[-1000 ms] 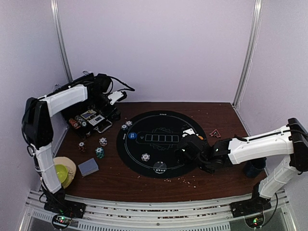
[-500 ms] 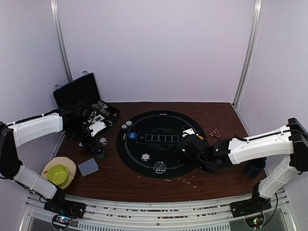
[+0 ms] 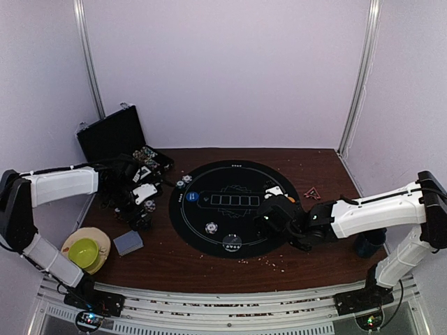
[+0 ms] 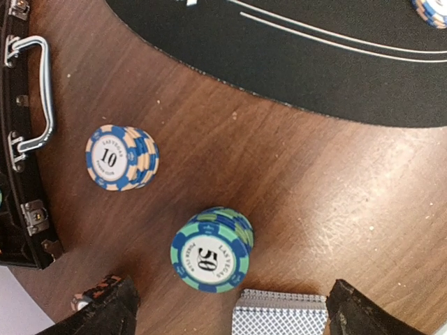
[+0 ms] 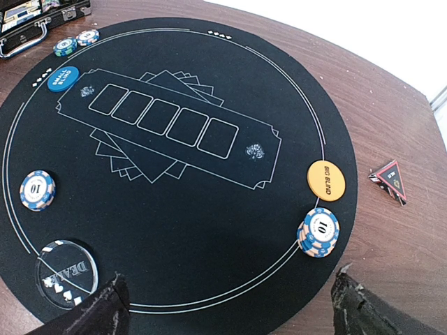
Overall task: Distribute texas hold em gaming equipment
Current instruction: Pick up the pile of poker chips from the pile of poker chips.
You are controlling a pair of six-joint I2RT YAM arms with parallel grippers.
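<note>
Left of the mat, we logged the left gripper (image 4: pixel 234 308), jaws wide apart and empty. It had come down from the black case (image 4: pixel 21 139) and hung over a "10" chip stack (image 4: pixel 120 158), a "50" chip stack (image 4: pixel 209 250) and the card deck (image 4: pixel 279 315). We judged these undealt and one of them the next pickup.

On the mat (image 5: pixel 209 209) were the placed stack (image 5: pixel 37 190), small blind disc (image 5: pixel 63 78), dealer button (image 5: pixel 66 274), big blind disc (image 5: pixel 327 181) and second placed stack (image 5: pixel 319 232).

The right gripper (image 5: pixel 234 314) was unmoved, its jaws apart and holding nothing.
</note>
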